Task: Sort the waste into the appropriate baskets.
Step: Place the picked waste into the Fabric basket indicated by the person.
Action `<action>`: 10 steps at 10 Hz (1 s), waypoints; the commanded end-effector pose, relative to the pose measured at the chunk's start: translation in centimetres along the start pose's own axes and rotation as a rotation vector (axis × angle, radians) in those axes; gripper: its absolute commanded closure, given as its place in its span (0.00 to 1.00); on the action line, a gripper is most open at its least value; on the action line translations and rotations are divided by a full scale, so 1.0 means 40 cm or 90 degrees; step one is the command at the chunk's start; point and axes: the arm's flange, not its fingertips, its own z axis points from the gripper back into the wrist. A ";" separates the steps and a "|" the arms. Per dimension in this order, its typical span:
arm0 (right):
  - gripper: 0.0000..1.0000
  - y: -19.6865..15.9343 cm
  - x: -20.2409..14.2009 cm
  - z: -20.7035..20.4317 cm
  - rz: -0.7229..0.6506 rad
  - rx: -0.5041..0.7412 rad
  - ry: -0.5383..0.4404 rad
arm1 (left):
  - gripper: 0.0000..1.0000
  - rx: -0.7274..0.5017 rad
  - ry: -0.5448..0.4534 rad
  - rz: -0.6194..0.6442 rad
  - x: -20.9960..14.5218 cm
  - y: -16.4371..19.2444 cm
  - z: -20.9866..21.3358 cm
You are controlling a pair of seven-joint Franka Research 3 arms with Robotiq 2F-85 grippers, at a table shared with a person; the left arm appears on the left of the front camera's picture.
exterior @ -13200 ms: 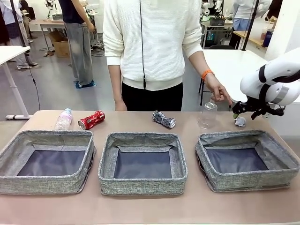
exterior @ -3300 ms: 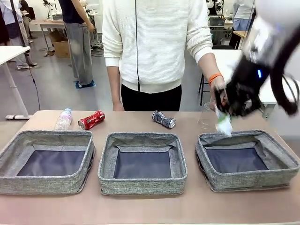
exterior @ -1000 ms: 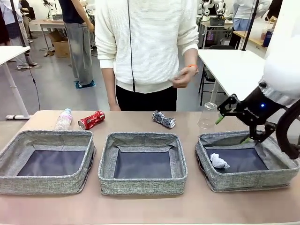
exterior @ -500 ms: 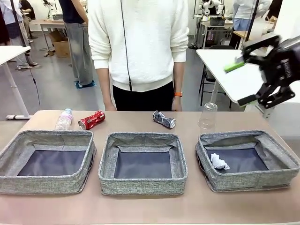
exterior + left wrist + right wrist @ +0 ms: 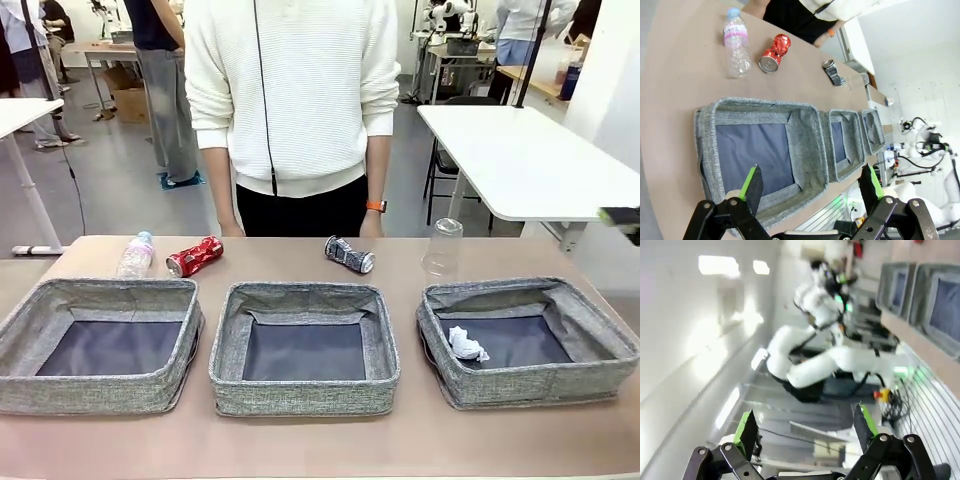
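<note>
Both spread, empty: L gripper [image 5: 810,176] over near rim of left basket [image 5: 807,142], bottle [image 5: 737,45] & red can [image 5: 775,52] just past far wall, nearer it than R gripper [image 5: 805,417], aimed off-table.

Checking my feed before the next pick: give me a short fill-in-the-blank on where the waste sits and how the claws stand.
1. The paper wad lies in the basket on the robot's ____ side.
2. The can beside the plastic bottle is coloured ____.
3. The left claw and the right claw both have their jaws ____.
Missing words: right; red; open.
</note>
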 end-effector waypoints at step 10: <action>0.00 0.052 0.012 -0.105 -0.004 -0.045 0.052 | 0.00 -0.011 -0.007 -0.012 0.000 -0.001 -0.003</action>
